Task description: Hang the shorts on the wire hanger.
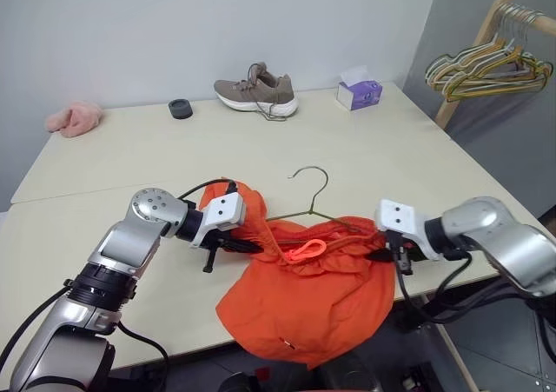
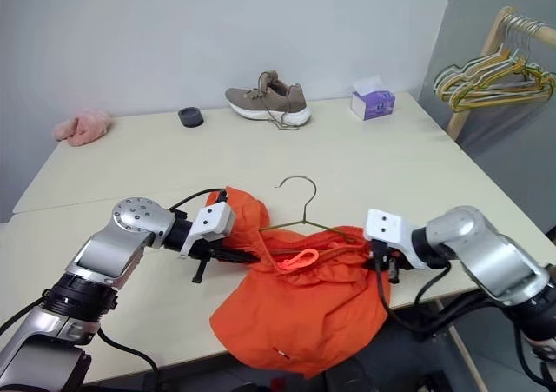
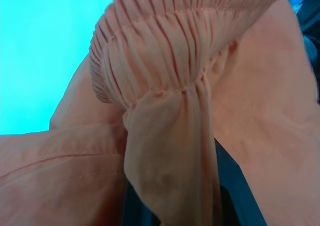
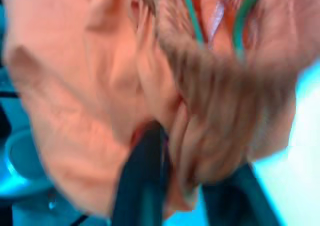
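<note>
In the lower middle of the frame the shorts (image 1: 308, 301) lie bunched on the front edge of the table (image 1: 130, 162), and their lower part hangs over this edge. At the lower left, the left gripper (image 1: 248, 246) is clenched on the gathered waistband at the left end of the shorts. At the lower right, the right gripper (image 1: 382, 255) has its fingers (image 4: 145, 186) around a fold of the fabric at the right end, not fully closed. The wire hanger (image 1: 314, 196) lies in the middle, its hook free above the cloth and its lower part inside the waistband, beside the orange drawstring (image 1: 306, 250). Farther, near the wall, stand a black round object (image 1: 180, 108), a shoe (image 1: 257, 90) and a tissue box (image 1: 360, 92); a pink cloth (image 1: 75, 118) is at the upper left, a bunch of hangers (image 1: 491, 66) at the upper right.
</note>
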`<state>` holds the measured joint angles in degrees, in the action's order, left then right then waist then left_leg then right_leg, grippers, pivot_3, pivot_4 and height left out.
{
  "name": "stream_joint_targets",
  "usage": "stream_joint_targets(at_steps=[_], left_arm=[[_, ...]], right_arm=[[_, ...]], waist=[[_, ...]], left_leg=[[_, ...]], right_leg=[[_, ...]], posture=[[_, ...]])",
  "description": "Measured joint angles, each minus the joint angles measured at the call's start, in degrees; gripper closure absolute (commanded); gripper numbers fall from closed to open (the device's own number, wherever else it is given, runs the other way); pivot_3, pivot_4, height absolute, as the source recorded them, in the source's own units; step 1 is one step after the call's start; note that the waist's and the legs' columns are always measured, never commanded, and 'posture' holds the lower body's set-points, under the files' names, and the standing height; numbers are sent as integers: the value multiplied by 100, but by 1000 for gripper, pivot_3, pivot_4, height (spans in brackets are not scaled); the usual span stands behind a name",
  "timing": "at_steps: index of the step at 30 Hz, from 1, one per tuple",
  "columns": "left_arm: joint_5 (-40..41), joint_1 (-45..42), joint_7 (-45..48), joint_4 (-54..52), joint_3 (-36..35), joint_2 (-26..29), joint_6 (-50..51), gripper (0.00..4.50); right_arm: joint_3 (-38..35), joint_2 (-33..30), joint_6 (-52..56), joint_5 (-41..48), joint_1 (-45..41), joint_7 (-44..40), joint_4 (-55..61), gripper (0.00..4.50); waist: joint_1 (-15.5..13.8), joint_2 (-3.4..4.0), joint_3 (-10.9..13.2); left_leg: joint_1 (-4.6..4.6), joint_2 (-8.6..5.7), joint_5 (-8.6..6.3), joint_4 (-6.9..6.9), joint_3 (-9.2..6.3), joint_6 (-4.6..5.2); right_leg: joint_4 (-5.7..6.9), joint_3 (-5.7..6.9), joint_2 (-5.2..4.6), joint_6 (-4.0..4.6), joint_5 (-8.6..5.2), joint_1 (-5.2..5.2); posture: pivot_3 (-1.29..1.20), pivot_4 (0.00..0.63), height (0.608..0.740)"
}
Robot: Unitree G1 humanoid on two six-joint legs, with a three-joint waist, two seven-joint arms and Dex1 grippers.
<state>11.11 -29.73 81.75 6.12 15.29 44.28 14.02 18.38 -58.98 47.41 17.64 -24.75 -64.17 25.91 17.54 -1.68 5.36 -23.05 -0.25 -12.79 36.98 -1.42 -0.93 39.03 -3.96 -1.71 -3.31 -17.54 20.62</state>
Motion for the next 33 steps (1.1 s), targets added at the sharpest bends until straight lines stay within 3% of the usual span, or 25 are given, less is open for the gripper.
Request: stream_joint_targets(at_steps=[7, 15, 28, 33], left_arm=[[-22, 1, -9, 1, 1, -8, -90, 4498], [-22, 1, 29, 1, 7, -12, -96, 4498], [-20, -13, 47, 0, 10, -33, -101, 4498], [-7, -16, 98, 0, 10, -57, -90, 4498]], right_arm=[[-631, -373, 364, 392, 450, -43, 328, 7], [-683, -121, 597, 374, 412, 445, 0, 0], [368, 641, 437, -8, -729, 278, -914, 0], [742, 861, 266, -205, -908, 95, -1311, 1593]], waist=[[21, -1, 0], [23, 0, 0], [23, 0, 0], [21, 1, 0]], left_leg=[[10, 0, 0, 1, 7, 0], [10, 0, 0, 1, 8, 0], [9, 0, 0, 1, 6, 0], [9, -1, 0, 1, 4, 0]], right_leg=[[-2, -7, 0, -8, -5, -8], [-3, -9, 0, -9, -6, -7], [-1, -6, 0, -8, -5, -8], [0, -5, -1, 14, 8, -7]], posture=[[-334, 45, 740], [-331, 43, 740], [-322, 39, 740], [-319, 40, 740]])
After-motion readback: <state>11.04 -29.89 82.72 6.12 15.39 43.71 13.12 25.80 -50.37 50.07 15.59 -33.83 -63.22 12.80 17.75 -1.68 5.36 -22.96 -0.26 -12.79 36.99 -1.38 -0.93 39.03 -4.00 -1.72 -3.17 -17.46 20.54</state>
